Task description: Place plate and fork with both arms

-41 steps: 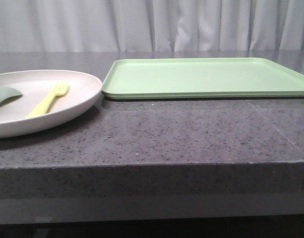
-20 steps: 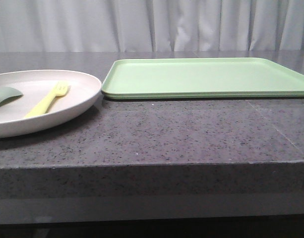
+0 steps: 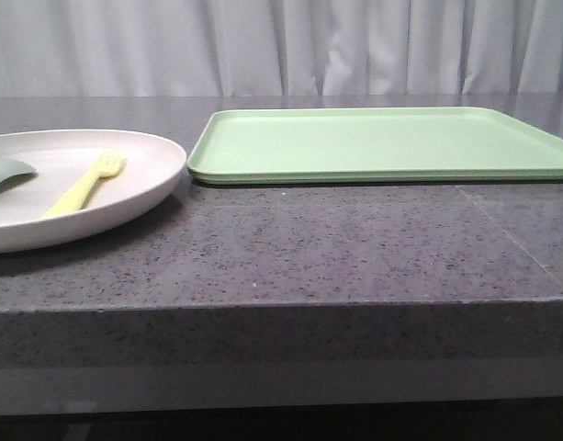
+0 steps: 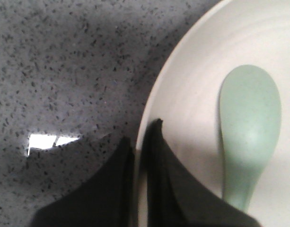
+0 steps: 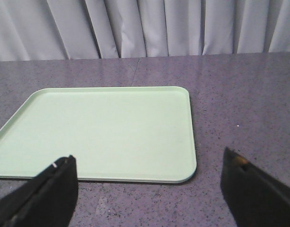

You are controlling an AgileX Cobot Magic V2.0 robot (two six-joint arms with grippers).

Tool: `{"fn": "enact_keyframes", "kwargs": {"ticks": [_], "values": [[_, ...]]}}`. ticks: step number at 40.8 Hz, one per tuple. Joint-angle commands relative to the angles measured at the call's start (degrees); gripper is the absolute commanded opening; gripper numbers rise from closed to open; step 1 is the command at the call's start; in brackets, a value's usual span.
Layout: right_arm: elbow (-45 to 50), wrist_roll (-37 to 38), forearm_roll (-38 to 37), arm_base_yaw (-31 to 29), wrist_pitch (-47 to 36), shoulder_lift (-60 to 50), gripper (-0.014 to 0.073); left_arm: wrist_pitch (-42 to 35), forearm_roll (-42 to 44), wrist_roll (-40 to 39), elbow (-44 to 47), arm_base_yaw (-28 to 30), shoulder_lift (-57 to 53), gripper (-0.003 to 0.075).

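The off-white plate (image 3: 145,173) sits at the table's left, cut off by the front view's left edge. The pale yellow fork (image 3: 83,185) lies in it, tines pointing away from the camera. My left gripper (image 4: 141,135) is shut on the plate's rim, one finger outside and one inside the plate (image 4: 192,94). The fork is out of the left wrist view. My right gripper (image 5: 148,158) is open and empty above the table, just in front of the green tray (image 5: 102,127). Neither gripper shows in the front view.
A dull green spoon (image 4: 249,123) lies in the plate close to my left gripper, partly seen in the front view (image 3: 5,175). The flat light green tray (image 3: 373,142) lies right of the plate. Dark speckled table (image 3: 354,248); grey curtain behind.
The plate, with fork and spoon in it, has shifted slightly to the left. The tray has not moved.
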Motion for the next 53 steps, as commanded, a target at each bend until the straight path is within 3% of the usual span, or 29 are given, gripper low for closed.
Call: {"fn": "enact_keyframes", "kwargs": {"ticks": [1, 7, 16, 24, 34, 53], "values": [[-2.04, -0.49, 0.42, -0.22, -4.44, 0.65, 0.0634, 1.14, -4.9, 3.93, -2.42, 1.84, -1.46, -0.0018], [-2.04, -0.49, 0.42, -0.22, -4.38, 0.65, 0.0634, 3.03, -15.02, 11.07, -4.56, 6.14, -1.93, -0.0018], [-2.04, -0.49, 0.42, -0.22, -4.38, 0.65, 0.0634, 4.46, -24.04, 15.63, -7.95, 11.56, -3.09, -0.0018], [-2.04, -0.49, 0.42, -0.22, -4.38, 0.65, 0.0634, 4.47, -28.57, 16.51, -10.38, 11.55, -2.96, -0.0018], [-2.04, -0.49, 0.42, -0.22, -4.38, 0.65, 0.0634, 3.51, -28.71, 16.07, -15.87, 4.65, 0.23, -0.0018], [-2.04, -0.49, 0.42, -0.22, -4.29, 0.65, 0.0634, -2.09, -28.71, 11.62, -31.26, -16.09, 16.58, -0.0018]]}}
